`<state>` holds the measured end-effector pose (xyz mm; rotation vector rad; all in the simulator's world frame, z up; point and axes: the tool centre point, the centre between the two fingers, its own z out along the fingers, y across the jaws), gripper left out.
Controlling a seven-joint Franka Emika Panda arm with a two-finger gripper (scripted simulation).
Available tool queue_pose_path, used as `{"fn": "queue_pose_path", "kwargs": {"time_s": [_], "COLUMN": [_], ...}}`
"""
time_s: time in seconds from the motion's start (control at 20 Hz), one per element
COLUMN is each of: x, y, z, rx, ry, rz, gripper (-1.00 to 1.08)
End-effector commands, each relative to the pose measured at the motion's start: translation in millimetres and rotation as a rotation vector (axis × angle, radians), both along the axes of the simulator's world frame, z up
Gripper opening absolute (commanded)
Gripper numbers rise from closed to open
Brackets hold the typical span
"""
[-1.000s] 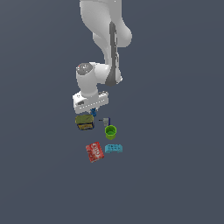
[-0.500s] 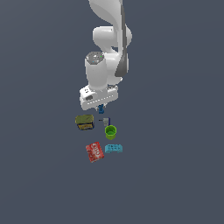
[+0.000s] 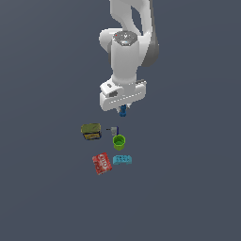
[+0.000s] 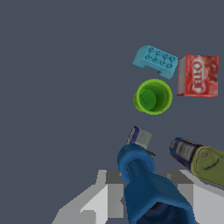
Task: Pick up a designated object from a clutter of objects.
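I hold the dark-blue piece (image 3: 123,111) between my fingers, lifted clear of the floor above the clutter; in the exterior view it is only a small stubby blue stub poking out under my gripper (image 3: 123,109). The wrist view shows far more of it (image 4: 144,183): a rounded, smooth, deep-blue body with a cylindrical end, filling the space between my grey finger pads (image 4: 105,199), which are closed narrowly against its sides. Going from the exterior view's left to its right, the olive-yellow box (image 3: 91,131) lies first, then the red flat packet (image 3: 101,163) lower down, the small grey-and-blue item (image 3: 113,130) just beside the lime green cup (image 3: 119,142), and the cyan studded brick (image 3: 122,160) near the packet. The exterior view gives part of the arm and how high I hang over the group. The wrist view shows more clearly the cup's hollow inside (image 4: 152,97), the brick's studs (image 4: 156,60), white lettering on the packet (image 4: 197,75), and a dark end on the box (image 4: 202,162).
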<state>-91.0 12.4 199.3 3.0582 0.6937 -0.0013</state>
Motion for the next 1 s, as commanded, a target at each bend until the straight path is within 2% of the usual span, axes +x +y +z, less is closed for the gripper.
{"fn": "queue_pose_path", "kwargs": {"time_s": [0.0,0.5,0.95], "x": [6.9,38.9,62.3], "y": [20.7,101.7,152.9], "z": [21.7,105.7,159.2], "rx": [0.000,0.003,0.005], "ry": [0.001,0.001,0.001], "rz": [-0.001,0.001,0.001], "gripper": [-1.00,-1.00,-1.00]}}
